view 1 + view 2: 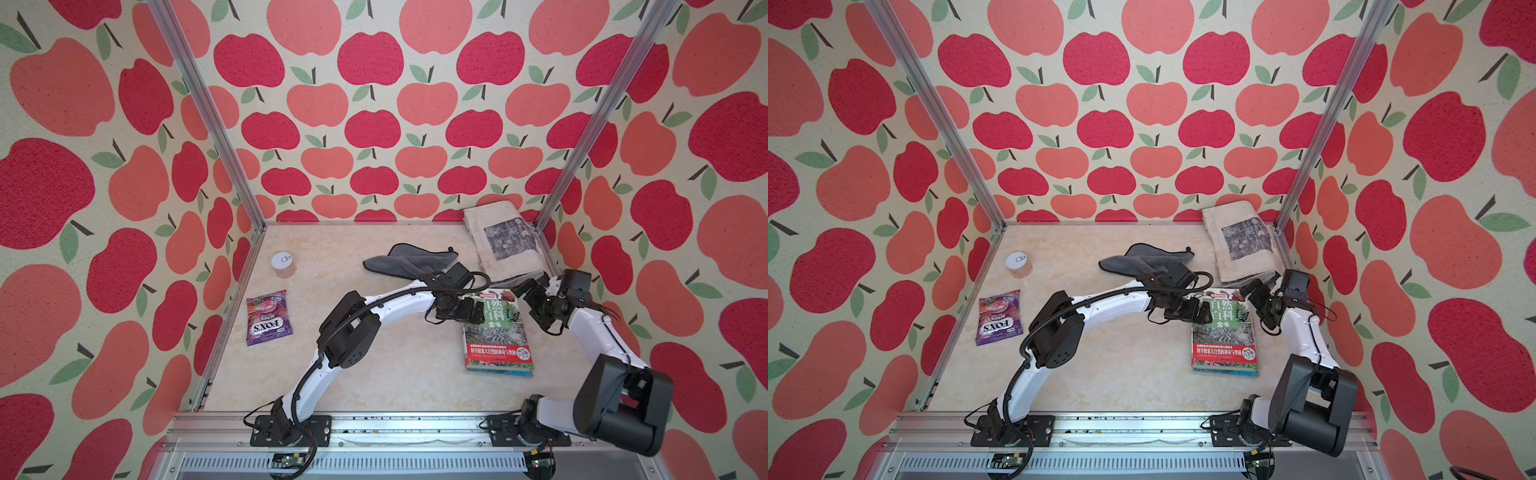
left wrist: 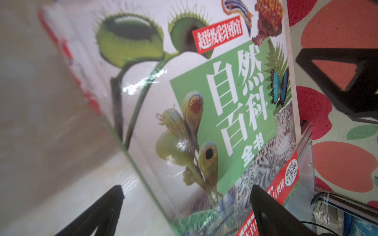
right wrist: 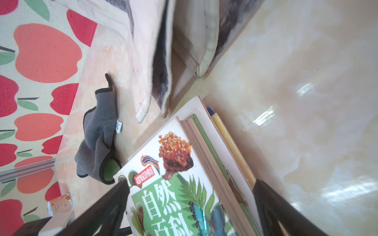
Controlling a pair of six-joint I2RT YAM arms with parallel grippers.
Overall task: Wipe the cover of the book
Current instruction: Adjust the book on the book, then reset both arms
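Book [image 1: 496, 336] flat, long axis front-to-back, title top toward rear wall [image 1: 374, 124]

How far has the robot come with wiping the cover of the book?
Nothing looks done yet: the gray cloth lies crumpled on the table behind the book, and no hand holds it. In hand: the left hand and the right hand are both open and empty at the far end of the book. Left: picking up the cloth and wiping the cover.
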